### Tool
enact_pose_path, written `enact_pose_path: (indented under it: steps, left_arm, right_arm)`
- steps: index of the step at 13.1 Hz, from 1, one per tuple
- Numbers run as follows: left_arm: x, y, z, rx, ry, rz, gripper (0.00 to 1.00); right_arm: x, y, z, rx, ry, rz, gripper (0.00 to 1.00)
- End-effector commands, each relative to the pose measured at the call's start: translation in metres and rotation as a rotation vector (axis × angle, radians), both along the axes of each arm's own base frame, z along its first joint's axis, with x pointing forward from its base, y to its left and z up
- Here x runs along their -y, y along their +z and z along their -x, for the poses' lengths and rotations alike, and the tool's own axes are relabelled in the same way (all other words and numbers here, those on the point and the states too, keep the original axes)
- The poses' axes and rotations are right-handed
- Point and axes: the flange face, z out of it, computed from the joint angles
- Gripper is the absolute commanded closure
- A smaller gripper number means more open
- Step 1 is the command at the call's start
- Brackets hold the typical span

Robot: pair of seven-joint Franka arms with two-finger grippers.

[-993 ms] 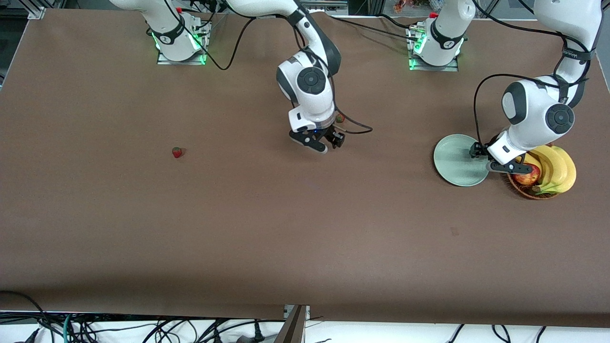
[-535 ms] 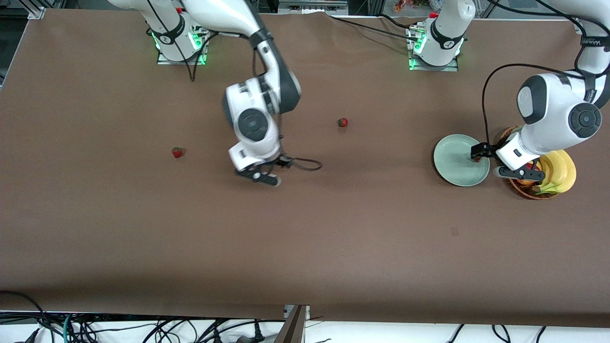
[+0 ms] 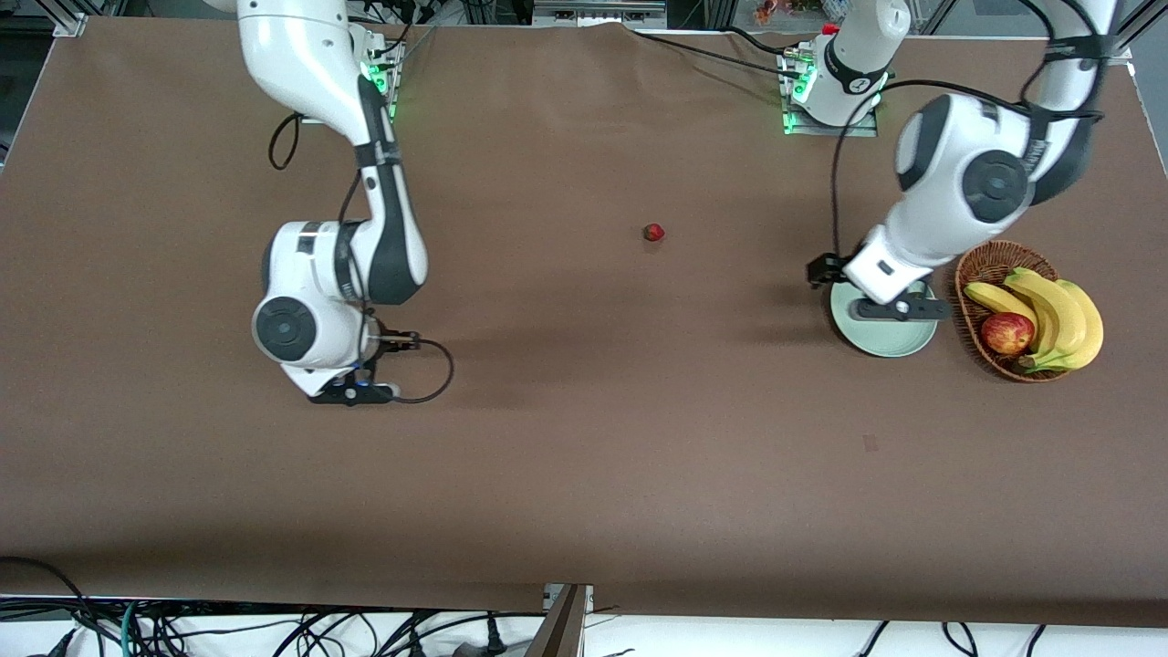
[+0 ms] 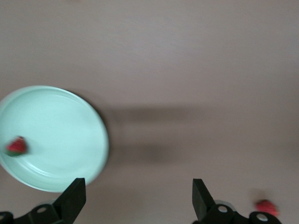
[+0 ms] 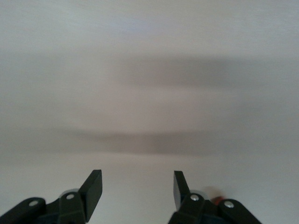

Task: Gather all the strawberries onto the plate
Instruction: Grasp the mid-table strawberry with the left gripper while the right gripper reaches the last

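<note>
Table: the broad brown cloth-covered table (image 3: pixel 584 474) carries everything; clock hours are read from the front camera, with twelve toward the robot bases.
Right tool: the right arm's black two-finger tool (image 3: pixel 351 394) (image 5: pixel 138 184) hangs low over bare table toward that arm's end, fingers parted, nothing between them.
Left tool: the left arm's tool (image 3: pixel 899 310) (image 4: pixel 138 191) hovers over the plate, fingers spread wide and empty.
Basket: the brown woven wicker basket (image 3: pixel 985 265) with yellow bananas (image 3: pixel 1058 315) and a red-yellow apple (image 3: pixel 1006 332) stands just beside the plate at three o'clock.
Plate: the round, shallow, pale mint-green plate (image 3: pixel 881 339) (image 4: pixel 60 135) holds one berry near its rim.
Strawberries: tiny red berries with green caps; one is in the plate (image 4: pixel 16 146). Another (image 3: pixel 653 232) lies on open table, well apart at ten o'clock from the plate. A red speck (image 5: pixel 216 200) beside the right tool's finger is probably the third.
Handling: likely light, soft and easily bruised, and apt to roll. A gentle pinch across the widest part, below the cap, looks safest.
</note>
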Motion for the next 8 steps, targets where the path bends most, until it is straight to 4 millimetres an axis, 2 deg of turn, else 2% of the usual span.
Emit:
enact_pose_path:
  steps: [1,3,4,6,8]
  left_arm:
    - [0.060,0.006,0.025,0.005,0.060,-0.003,0.00]
    - [0.111,-0.003,0.052,0.038,0.103,0.007,0.00]
    - [0.128,-0.013,0.065,0.059,0.114,-0.001,0.00]
    - [0.166,-0.029,0.087,0.091,0.182,-0.002,0.00]
    - [0.199,-0.049,0.107,0.117,0.192,-0.036,0.00]
  right_arm:
    - [0.047,-0.014,0.028,0.002,0.066,-0.047,0.30]
    - [0.083,-0.022,0.061,0.017,0.082,-0.088,0.30]
    - [0.101,-0.027,0.075,0.017,0.094,-0.098,0.30]
    - [0.118,-0.036,0.100,0.013,0.076,-0.115,0.30]
    - [0.126,-0.041,0.118,0.003,0.052,-0.135,0.30]
